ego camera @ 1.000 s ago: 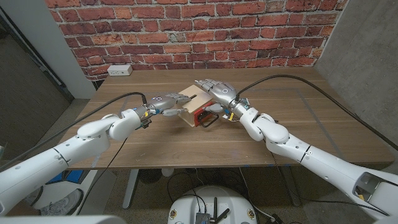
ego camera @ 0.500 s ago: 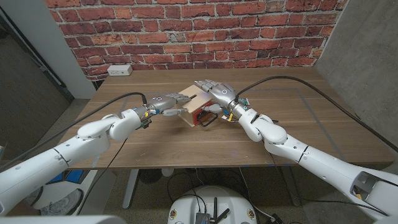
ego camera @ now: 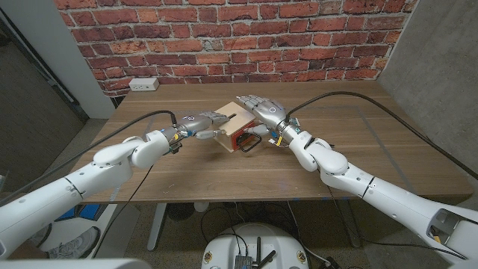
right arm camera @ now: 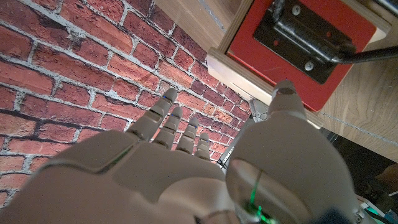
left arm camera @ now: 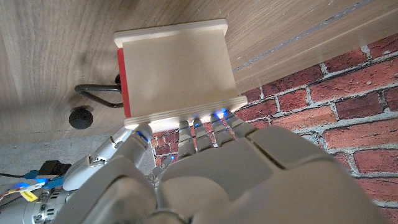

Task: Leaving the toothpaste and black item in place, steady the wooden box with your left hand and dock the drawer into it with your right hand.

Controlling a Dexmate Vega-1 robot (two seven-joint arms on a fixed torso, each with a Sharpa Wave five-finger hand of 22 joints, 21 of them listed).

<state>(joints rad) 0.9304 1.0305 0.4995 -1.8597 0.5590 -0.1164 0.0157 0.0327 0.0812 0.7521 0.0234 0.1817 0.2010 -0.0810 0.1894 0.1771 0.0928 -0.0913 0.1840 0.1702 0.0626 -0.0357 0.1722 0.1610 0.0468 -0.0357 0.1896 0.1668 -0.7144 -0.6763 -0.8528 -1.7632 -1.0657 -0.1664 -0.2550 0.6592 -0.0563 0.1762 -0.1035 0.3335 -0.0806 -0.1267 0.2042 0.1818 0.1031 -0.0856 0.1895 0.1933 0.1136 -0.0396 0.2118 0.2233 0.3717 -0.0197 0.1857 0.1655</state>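
Note:
The pale wooden box (ego camera: pixel 230 119) stands at the table's middle. The drawer's red front (ego camera: pixel 240 140), with a black metal handle (ego camera: pixel 255 142), sits in the box's opening and faces me. My left hand (ego camera: pixel 196 122) reaches in from the left, its straight fingertips (left arm camera: pixel 198 123) touching the box (left arm camera: pixel 177 68) at its edge. My right hand (ego camera: pixel 261 110) hovers over the box's right rear corner, fingers spread and holding nothing. In the right wrist view its thumb (right arm camera: pixel 287 102) points at the red front (right arm camera: pixel 249 46) and the black handle plate (right arm camera: pixel 305 37).
A white power strip (ego camera: pixel 144 84) lies at the table's back left corner. A red brick wall (ego camera: pixel 239 37) stands right behind the table. The wooden table (ego camera: pixel 351 149) has bare surface to the right of the box and along its front edge.
My right hand has eased slightly to the right above the box. The box, the drawer and my left hand have stayed where they were.

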